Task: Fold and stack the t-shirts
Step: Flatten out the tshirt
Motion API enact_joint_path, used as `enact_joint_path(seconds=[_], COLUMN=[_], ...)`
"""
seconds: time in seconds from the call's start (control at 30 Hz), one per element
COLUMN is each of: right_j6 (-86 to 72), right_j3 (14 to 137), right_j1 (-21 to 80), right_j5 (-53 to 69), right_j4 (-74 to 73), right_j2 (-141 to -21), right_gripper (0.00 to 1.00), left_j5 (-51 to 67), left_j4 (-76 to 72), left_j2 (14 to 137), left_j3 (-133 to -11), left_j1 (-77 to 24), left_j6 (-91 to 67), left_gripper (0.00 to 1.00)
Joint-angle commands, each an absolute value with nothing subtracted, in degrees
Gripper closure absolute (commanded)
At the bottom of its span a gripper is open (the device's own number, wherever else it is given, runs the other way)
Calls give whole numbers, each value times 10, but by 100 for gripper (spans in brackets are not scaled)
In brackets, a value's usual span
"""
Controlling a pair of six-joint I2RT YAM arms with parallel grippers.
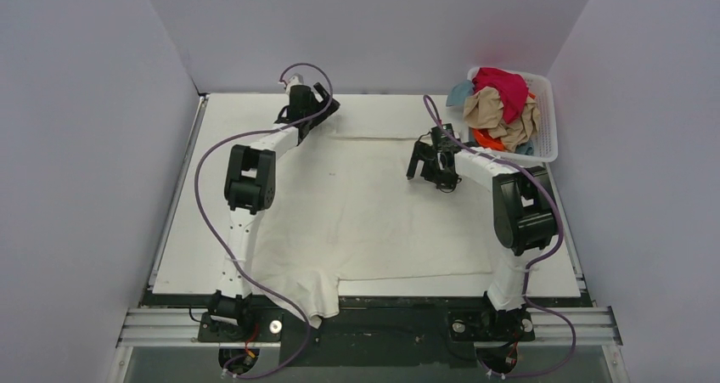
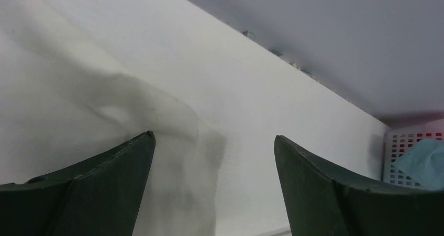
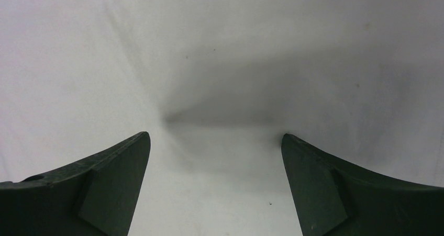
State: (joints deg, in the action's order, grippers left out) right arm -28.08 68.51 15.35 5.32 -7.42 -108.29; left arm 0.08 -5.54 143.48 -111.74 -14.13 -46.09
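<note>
A large cream-white t-shirt (image 1: 365, 205) lies spread flat over the table, one sleeve hanging off the near edge. My left gripper (image 1: 321, 107) is open at the shirt's far left corner; in the left wrist view its fingers (image 2: 104, 189) straddle a raised cloth edge (image 2: 173, 157). My right gripper (image 1: 429, 162) is open just above the shirt's right part; the right wrist view shows creased cream cloth (image 3: 220, 89) between its fingers. Magenta-red (image 1: 503, 87), tan (image 1: 501, 115), orange (image 1: 486, 137) and pale blue (image 1: 461, 92) shirts lie heaped in the basket.
The white slatted basket (image 1: 548, 120) stands at the table's far right corner and shows in the left wrist view (image 2: 408, 142). Grey walls close in the table on three sides. The table top (image 1: 255, 111) is white, close in colour to the shirt.
</note>
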Motion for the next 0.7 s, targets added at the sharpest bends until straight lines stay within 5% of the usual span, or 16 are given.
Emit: enact_joint_path(seconds=[0.0,0.33,0.67], right_j6=[-271,-267,-266], right_j3=[686,697,702], right_j1=[146,142,142], right_j5=[37,37,6], right_j4=[-111,-119,-152], right_j2=[-1116,-1113,-1015], right_gripper=[8,8,8], left_j5=[31,72,-2], left_j4=[-65,-94,160], left_j2=[1512,1606,1298], left_j3=[-1265,-1456,-1282], left_j1=[-139,-138,-134], left_j6=[-491,-501,-337], left_gripper=[5,5,4])
